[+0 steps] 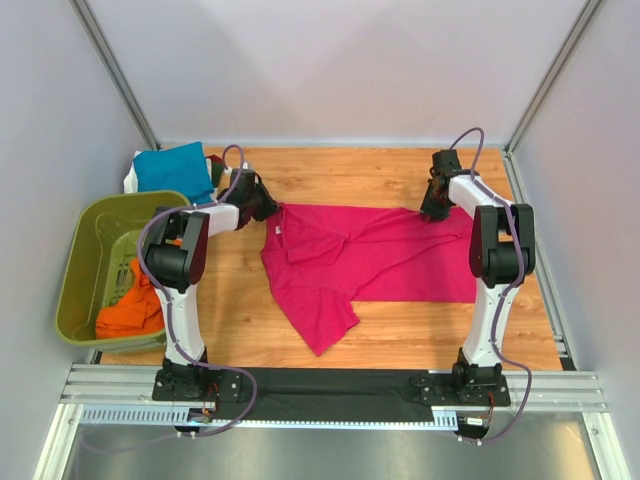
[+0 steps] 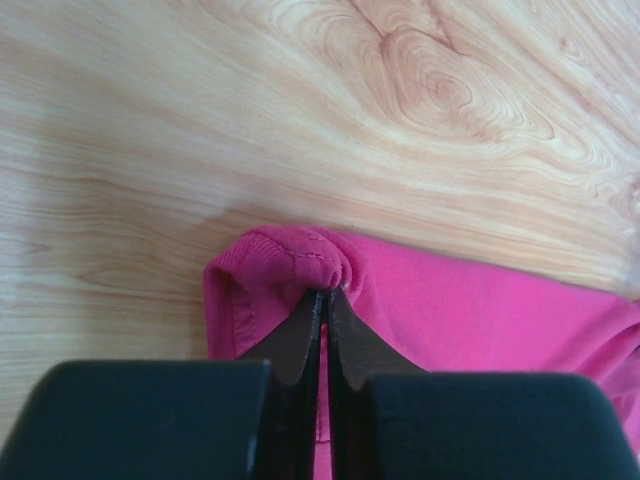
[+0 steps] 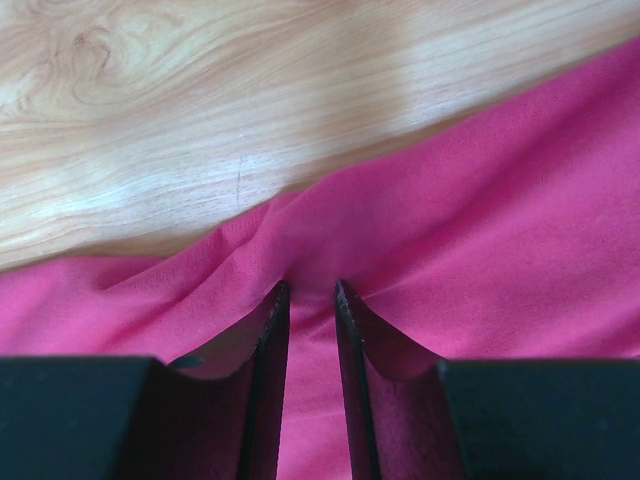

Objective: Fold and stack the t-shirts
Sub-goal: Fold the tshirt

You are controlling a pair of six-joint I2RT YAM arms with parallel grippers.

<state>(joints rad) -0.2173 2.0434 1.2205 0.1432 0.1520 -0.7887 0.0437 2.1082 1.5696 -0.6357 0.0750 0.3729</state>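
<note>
A magenta-pink t-shirt lies spread across the middle of the wooden table, its lower left part folded out toward the front. My left gripper is at the shirt's far left corner and is shut on a rolled hem there. My right gripper is at the shirt's far right edge, its jaws narrowly apart with the pink cloth lying loose between them. A teal-blue shirt lies folded at the far left corner. An orange shirt lies in the basket.
The olive-green plastic basket stands at the table's left edge beside the left arm. A sliver of white cloth shows under the teal shirt. Grey walls enclose the table on three sides. Bare wood shows in front of the pink shirt.
</note>
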